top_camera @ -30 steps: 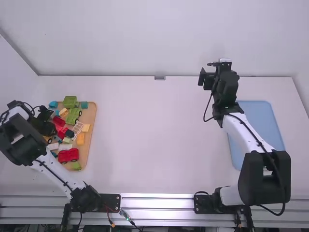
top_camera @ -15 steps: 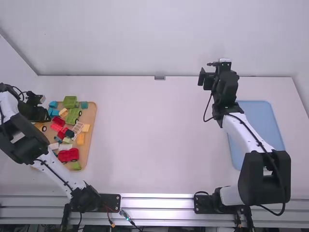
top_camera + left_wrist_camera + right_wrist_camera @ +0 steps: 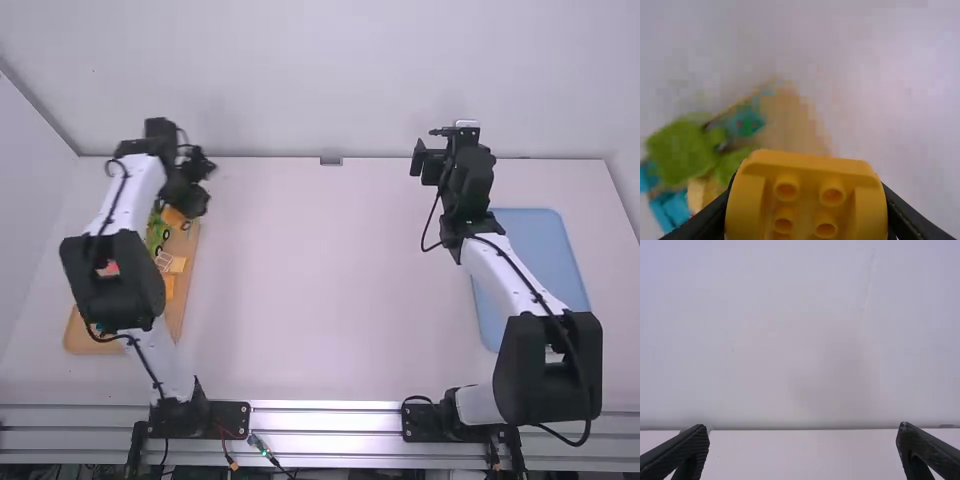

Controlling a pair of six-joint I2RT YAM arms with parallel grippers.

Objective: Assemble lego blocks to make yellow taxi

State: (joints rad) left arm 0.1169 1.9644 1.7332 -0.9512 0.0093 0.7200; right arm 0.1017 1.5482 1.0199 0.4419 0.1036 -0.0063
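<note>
At the tray's far end, my left gripper (image 3: 188,200) hangs over the far right corner with a yellow block (image 3: 174,217) in it. In the left wrist view the yellow block (image 3: 807,195), its round studs facing the camera, is clamped within the left gripper (image 3: 807,215). Near the back wall, my right gripper (image 3: 430,160) is held up over the far right of the table. Its two fingers stand wide apart in the right wrist view, with nothing inside the right gripper (image 3: 804,452).
The brown tray (image 3: 188,290) of loose blocks lies at the left, partly under the left arm. Green blocks (image 3: 682,150) and blue blocks (image 3: 670,210) are in it. A blue tray (image 3: 540,250) lies at the right beside the right arm. The back wall (image 3: 330,80) borders the table.
My left arm has swung from the far left edge toward the right and away from its base, carrying the yellow block above the tray's far corner. The right arm has kept still.
</note>
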